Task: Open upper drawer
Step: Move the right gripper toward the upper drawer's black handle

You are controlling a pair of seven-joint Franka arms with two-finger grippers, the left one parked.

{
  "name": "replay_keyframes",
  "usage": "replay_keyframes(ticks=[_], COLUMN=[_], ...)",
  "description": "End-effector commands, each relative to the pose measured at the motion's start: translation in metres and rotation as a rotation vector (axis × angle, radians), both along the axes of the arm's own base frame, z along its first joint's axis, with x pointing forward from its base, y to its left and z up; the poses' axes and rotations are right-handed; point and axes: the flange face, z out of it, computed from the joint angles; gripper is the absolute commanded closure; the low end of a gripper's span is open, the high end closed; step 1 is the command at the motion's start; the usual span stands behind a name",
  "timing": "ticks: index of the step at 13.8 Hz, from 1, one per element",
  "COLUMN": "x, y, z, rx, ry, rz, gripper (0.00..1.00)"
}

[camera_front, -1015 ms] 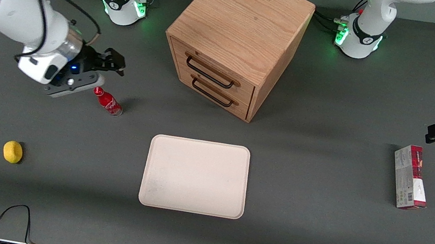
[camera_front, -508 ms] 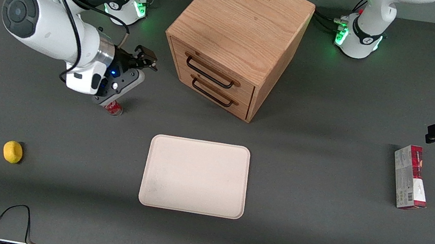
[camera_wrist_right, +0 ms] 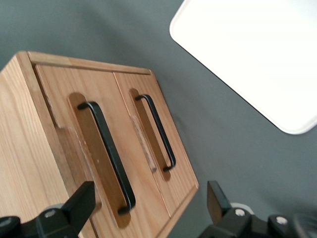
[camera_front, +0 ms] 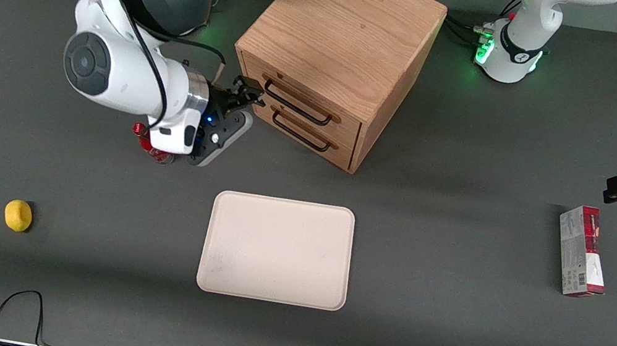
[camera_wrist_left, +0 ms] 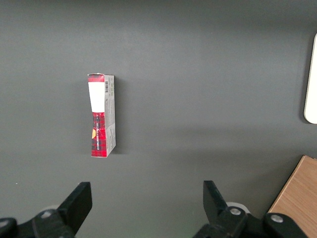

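**Pincer at the drawer fronts of a wooden cabinet**

A boxy light-oak cabinet (camera_front: 337, 56) stands on a dark grey worktop (camera_front: 446, 321), turned at an angle to the front camera. Its front carries two drawers, each with a thin black bar handle. The upper drawer (camera_front: 295, 102) is shut, flush with the cabinet front, and the lower drawer (camera_front: 303, 131) beneath it is shut as well.

The pincer (camera_front: 247, 92) hangs just in front of the upper drawer, at the end of its handle (camera_front: 297, 103) nearest the working arm. Its fingers (camera_wrist_right: 79, 203) are spread apart with nothing between them, and they do not touch the handle.

Nothing stands between the pincer and the drawer fronts. A small red bottle (camera_front: 152, 150) stands on the worktop under the working arm's wrist, nearer the front camera than the cabinet and largely hidden by the arm. A pale rectangular tray (camera_front: 277, 249) with rounded corners lies in front of the cabinet, nearer the camera. A small yellow lemon-like thing (camera_front: 17, 214) rests well apart from the cabinet, toward the working arm's end. A red, white and grey carton (camera_front: 582, 251) lies flat toward the parked arm's end; it bears a barcode, but its lettering cannot be read.
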Motion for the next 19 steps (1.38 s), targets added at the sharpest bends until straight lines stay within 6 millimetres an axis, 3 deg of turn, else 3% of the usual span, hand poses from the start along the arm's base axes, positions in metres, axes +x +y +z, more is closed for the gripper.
replay_keyframes(ticks=[1, 5, 11, 16, 19], x=[0.010, 0.004, -0.009, -0.026, -0.029], y=[0.020, 0.043, 0.060, 0.080, 0.082], z=[-0.010, -0.032, -0.057, -0.071, -0.074], rx=[0.054, 0.078, 0.133, 0.116, 0.104], ry=[0.011, 0.030, 0.052, 0.057, 0.035], rz=[0.040, 0.104, 0.240, 0.314, 0.367], gripper=[0.00, 0.00, 0.00, 0.00, 0.00])
